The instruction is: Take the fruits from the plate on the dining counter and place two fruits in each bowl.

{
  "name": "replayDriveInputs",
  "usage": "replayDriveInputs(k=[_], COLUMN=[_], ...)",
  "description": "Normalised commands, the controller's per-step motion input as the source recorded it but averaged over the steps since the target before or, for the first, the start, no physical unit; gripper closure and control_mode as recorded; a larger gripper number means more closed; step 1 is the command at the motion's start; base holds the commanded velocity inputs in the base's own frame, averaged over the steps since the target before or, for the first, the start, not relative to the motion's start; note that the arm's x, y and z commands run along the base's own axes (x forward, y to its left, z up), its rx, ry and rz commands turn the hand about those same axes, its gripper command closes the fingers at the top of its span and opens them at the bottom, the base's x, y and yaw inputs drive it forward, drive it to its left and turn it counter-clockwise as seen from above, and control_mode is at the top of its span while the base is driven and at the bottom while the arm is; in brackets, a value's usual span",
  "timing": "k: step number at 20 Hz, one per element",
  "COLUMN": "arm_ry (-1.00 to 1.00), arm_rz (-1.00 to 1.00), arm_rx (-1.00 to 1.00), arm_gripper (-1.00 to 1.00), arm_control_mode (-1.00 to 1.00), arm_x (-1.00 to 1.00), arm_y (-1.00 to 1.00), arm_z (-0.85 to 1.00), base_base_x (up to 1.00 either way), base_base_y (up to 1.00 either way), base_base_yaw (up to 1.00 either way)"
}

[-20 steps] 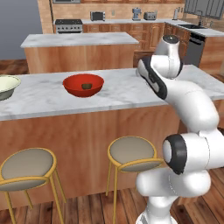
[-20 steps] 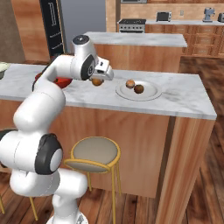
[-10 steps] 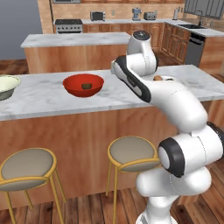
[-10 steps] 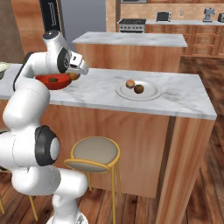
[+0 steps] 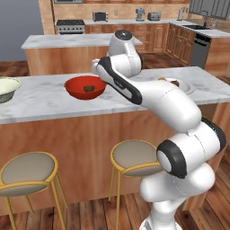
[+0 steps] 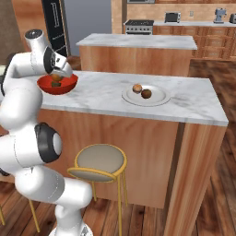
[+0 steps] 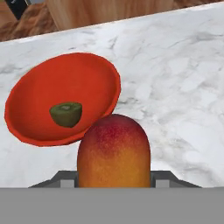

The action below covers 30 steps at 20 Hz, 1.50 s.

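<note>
Carrying an orange-red fruit (image 7: 113, 151), clamped between the two jaws of the gripper (image 6: 57, 77), and hovering just beside and above the red bowl (image 7: 61, 98) on the dining counter (image 6: 193, 103). Holding already one small green-brown fruit (image 7: 66, 113) inside that bowl, seen ahead of the gripper and a little to the side in the hand view, so judging the red bowl as half done and about to receive its second piece. Lying well apart from the gripper, on the far side of the arm in the right base view, the plate (image 6: 159, 99) carrying two small brown fruits (image 6: 142, 91). Standing well apart on the opposite side in the left base view, the cream bowl (image 5: 6, 88), with its inside too hidden to tell. Probably remaining: releasing this fruit, then moving the last two into the cream bowl.
</note>
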Motion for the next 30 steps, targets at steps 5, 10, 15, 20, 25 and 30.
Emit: replayDriveInputs(k=[5,10,15,20,25,30], arm_ry=[0.00,0.00,0.00,-0.01,-0.01,-0.01], arm_rz=[0.01,0.02,0.01,0.02,0.03,0.03], arm_rx=[0.04,0.00,0.00,0.00,0.00,0.00], arm_gripper=[1.00,1.00,1.00,1.00,1.00,1.00], arm_control_mode=[-1.00,-1.00,-1.00,-1.00,-1.00,-1.00], arm_x=[0.08,0.24,0.24,0.18,0.15,0.19], arm_y=[0.25,0.15,0.31,0.18,0.08,0.06], arm_z=[-0.06,-0.14,-0.29,-0.33,-0.24,-0.09], base_base_x=[0.00,0.00,0.00,0.00,0.00,0.00], base_base_y=[0.00,0.00,0.00,0.00,0.00,0.00], base_base_yaw=[0.00,0.00,0.00,0.00,0.00,0.00])
